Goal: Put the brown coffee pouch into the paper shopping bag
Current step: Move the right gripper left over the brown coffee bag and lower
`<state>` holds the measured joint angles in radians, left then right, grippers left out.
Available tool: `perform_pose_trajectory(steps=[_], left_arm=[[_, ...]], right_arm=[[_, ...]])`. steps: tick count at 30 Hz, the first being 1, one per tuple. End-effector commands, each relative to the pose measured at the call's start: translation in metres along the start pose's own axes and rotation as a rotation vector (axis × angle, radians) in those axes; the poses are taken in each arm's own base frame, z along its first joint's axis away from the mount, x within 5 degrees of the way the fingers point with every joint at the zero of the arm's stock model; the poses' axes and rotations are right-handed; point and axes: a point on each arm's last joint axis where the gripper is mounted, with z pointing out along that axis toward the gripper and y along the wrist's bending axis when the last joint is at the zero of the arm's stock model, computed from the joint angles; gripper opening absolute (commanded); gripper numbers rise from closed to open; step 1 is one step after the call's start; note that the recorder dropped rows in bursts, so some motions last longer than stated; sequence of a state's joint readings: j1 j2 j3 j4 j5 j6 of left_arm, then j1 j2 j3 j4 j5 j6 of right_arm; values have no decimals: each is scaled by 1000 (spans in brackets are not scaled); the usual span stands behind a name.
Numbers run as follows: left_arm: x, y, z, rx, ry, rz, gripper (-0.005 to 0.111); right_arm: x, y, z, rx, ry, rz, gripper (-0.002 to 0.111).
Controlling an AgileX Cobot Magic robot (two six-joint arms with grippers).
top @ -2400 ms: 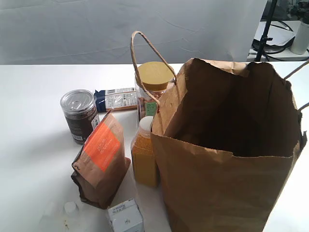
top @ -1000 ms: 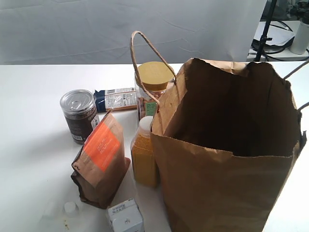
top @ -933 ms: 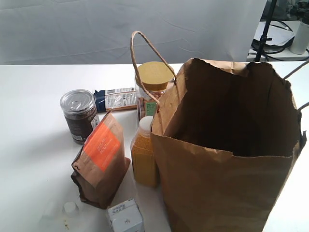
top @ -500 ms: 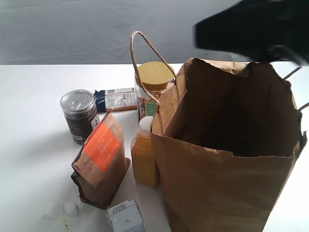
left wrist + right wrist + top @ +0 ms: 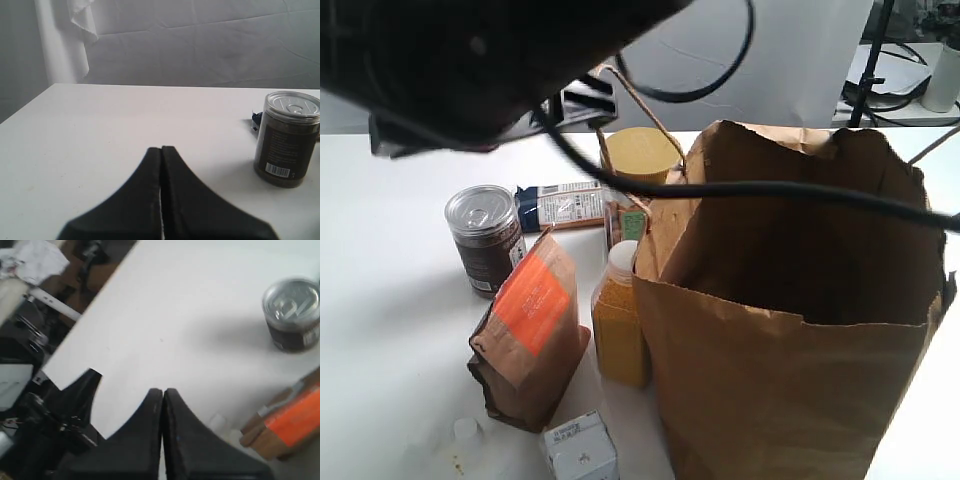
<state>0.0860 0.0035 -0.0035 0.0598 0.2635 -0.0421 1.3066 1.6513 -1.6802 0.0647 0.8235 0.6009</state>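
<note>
The brown coffee pouch (image 5: 528,330) with its orange label stands on the white table, left of the paper shopping bag (image 5: 790,340), which stands open and upright. A blurred black arm (image 5: 470,60) fills the upper left of the exterior view, close to the camera, with a cable trailing across the bag's mouth. My right gripper (image 5: 163,390) is shut and empty, high above the table; the pouch (image 5: 295,422) lies off to one side of it. My left gripper (image 5: 161,148) is shut and empty, well above bare table, with the pouch out of its view.
A dark can with a silver lid (image 5: 483,238) stands behind the pouch, also seen as the can (image 5: 286,137). A blue-and-white packet (image 5: 560,205), a yellow-lidded jar (image 5: 640,158), a yellow bottle (image 5: 620,320) and a white carton (image 5: 580,450) crowd the bag's left side. The table edge (image 5: 75,365) drops to clutter.
A black arm entered at the upper right half a second ago and has swept across to the upper left. Pouch, bag and the other goods have not moved.
</note>
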Motion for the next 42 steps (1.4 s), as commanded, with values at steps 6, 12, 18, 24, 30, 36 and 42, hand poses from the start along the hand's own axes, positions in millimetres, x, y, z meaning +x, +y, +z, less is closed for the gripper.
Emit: perform_pose_trajectory(steps=[6, 12, 18, 24, 30, 36, 42], left_arm=[[1, 0, 0, -4, -4, 0, 0], [1, 0, 0, -4, -4, 0, 0], [1, 0, 0, -4, -4, 0, 0], [1, 0, 0, -4, -4, 0, 0], [1, 0, 0, -4, -4, 0, 0], [1, 0, 0, -4, -4, 0, 0], [1, 0, 0, -4, -4, 0, 0]], right_arm=[[-4, -17, 42, 344, 136, 209, 0], [7, -23, 77, 384, 209, 277, 20], [16, -30, 100, 428, 255, 321, 51], [18, -38, 111, 469, 250, 337, 54], [23, -48, 128, 518, 259, 347, 54], [29, -58, 147, 558, 276, 335, 51], [35, -67, 172, 542, 260, 326, 48]])
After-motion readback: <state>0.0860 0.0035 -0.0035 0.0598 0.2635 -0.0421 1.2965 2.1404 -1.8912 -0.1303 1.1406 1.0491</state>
